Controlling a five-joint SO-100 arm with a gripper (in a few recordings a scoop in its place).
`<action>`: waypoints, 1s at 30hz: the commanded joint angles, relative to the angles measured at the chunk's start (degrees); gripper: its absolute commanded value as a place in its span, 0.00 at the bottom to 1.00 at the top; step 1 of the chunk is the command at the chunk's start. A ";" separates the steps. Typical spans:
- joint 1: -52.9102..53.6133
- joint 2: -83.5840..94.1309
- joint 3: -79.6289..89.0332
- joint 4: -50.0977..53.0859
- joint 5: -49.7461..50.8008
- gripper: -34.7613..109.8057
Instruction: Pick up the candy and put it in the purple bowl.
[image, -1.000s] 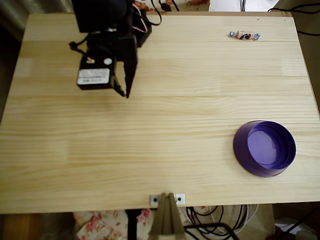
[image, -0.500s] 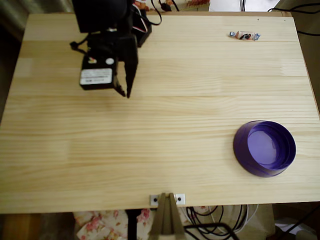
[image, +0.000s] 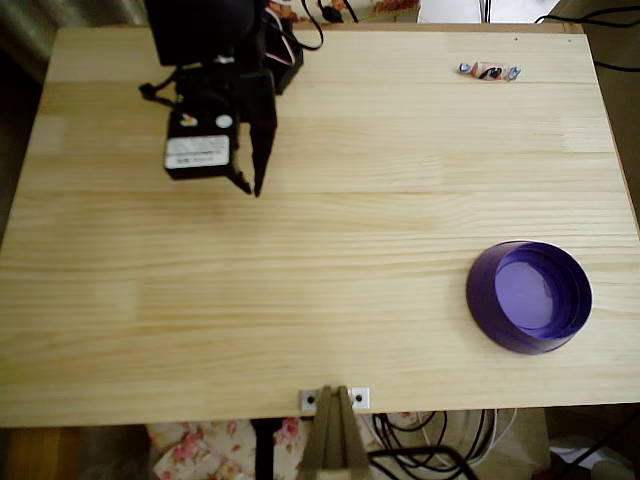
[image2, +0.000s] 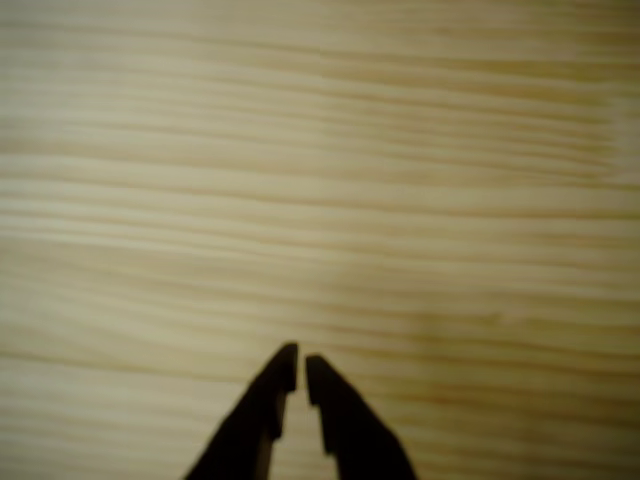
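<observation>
The candy (image: 489, 71), a tiny wrapped sweet with blue twisted ends, lies near the table's far right corner in the overhead view. The purple bowl (image: 529, 296) stands upright at the right, closer to the near edge, with nothing in it. My black gripper (image: 251, 184) hangs over the far left part of the table, far from both. Its fingertips point toward the near edge. In the wrist view the gripper (image2: 301, 369) is shut with only a thin slit between the tips, nothing held, and bare wood below it.
The pale wooden table (image: 320, 300) stretches between the arm and the bowl. A small metal bracket (image: 334, 399) sits at the near edge. Cables (image: 330, 12) trail off the far edge behind the arm's base.
The gripper body has shifted slightly to the right over the last second. Its tips stay at almost the same spot. Candy and bowl have not moved.
</observation>
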 joint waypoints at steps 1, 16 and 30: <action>-1.32 0.53 -6.68 1.93 0.44 0.24; -20.04 -19.86 -37.53 7.03 6.06 0.24; -49.83 -53.53 -71.28 9.67 2.64 0.24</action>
